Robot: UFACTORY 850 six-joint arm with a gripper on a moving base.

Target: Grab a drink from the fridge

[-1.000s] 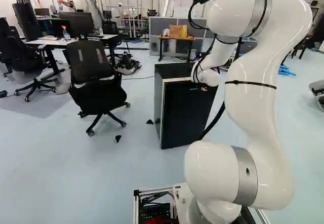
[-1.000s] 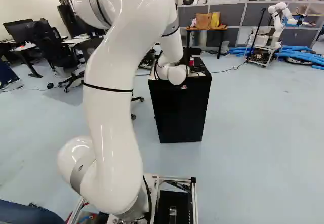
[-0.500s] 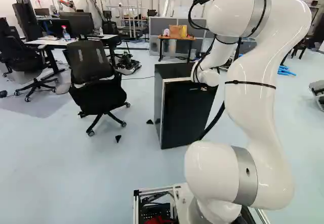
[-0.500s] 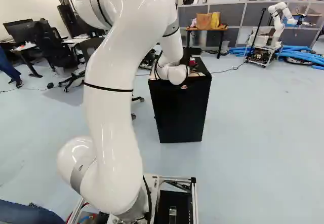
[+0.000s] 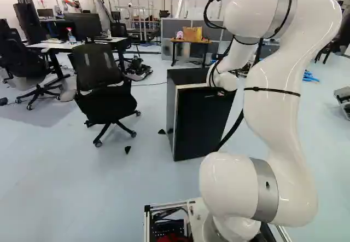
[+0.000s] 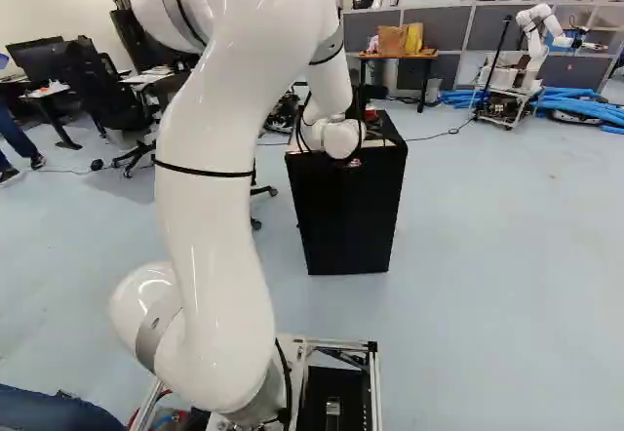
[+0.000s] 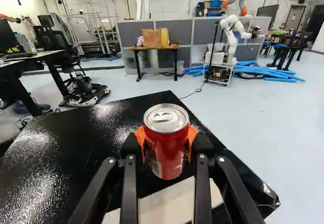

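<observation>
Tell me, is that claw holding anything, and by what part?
Yes: the gripper holds a red can by its sides, an orange pad pressed to each side of the body, below the silvery top.

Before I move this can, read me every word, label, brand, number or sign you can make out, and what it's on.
No text can be read in any view.
Red can in the gripper: pale marks on its side, too blurred to read.
Fridge: a small mark high on its front, too small to tell whether it is print.
</observation>
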